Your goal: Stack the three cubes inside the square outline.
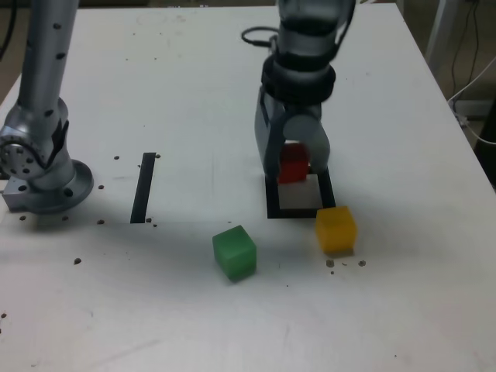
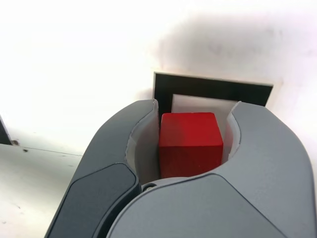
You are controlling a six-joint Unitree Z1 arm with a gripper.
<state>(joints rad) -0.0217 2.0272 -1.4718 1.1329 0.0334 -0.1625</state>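
I have the red cube (image 2: 189, 143) clamped between the jaws of the gripper (image 1: 293, 164), hanging just above the square outline (image 1: 273, 203) — over its white middle rather than its far edge. To place it well, I should keep it over the centre, keep its faces square to the frame, then lower until it sits flat before letting go. The green cube (image 1: 234, 252) and yellow cube (image 1: 335, 228) wait on the table (image 1: 194, 77) — the yellow just beside the outline's corner, so I would descend straight.
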